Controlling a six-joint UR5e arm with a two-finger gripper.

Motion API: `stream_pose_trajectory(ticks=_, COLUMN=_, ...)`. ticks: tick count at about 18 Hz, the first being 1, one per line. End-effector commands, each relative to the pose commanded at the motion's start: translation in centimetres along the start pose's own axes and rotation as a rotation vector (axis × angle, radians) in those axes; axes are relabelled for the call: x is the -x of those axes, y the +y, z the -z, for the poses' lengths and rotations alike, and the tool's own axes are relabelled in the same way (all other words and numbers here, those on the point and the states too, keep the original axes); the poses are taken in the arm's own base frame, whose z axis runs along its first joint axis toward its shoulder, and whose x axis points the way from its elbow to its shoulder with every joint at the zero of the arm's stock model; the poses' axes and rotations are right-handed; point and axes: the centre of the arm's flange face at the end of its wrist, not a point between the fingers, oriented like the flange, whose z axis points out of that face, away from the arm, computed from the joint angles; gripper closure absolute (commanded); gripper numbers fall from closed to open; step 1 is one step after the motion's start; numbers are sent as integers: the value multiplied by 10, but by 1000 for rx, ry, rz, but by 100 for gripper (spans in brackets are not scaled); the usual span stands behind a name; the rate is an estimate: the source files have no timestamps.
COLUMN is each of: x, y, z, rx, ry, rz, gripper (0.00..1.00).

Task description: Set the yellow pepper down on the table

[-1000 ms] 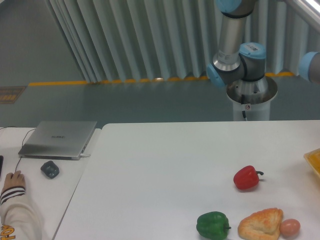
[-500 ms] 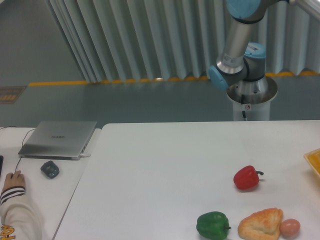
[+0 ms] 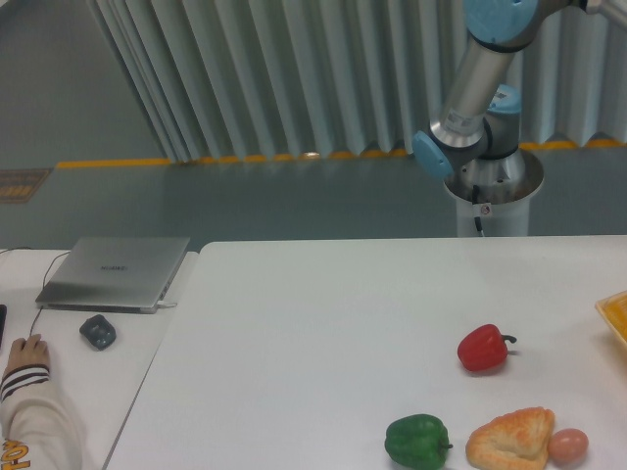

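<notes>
The yellow pepper does not show in this view. The large white table (image 3: 323,323) fills the lower part of the picture. Of the arm I see only the base column (image 3: 493,191) behind the table's far edge, the blue-capped shoulder joint (image 3: 470,137) and a grey link (image 3: 480,73) that leans up and to the right and leaves the picture at the top. The gripper is out of the frame.
On the table lie a red pepper (image 3: 483,348), a green pepper (image 3: 417,441), a croissant-like bread (image 3: 510,438) and a small pinkish egg-shaped thing (image 3: 567,446). A yellow-orange object (image 3: 615,315) is cut off at the right edge. The left desk holds a laptop (image 3: 116,271), a mouse (image 3: 97,331) and a person's hand (image 3: 24,352).
The arm's grey link has swung from nearly upright to leaning right, and its upper joint has moved right. Nothing on the table has moved.
</notes>
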Motion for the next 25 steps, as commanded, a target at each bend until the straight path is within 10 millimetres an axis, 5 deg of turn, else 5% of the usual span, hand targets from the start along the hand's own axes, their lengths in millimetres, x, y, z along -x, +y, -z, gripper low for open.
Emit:
stream_pose_trajectory(ticks=13, x=30, y=20, z=-15, rx=6, ry=-20, rz=3, gripper=0)
stream_pose_trajectory(ticks=25, x=28, y=25, z=-38, rx=14, ry=12, rz=18, gripper=0)
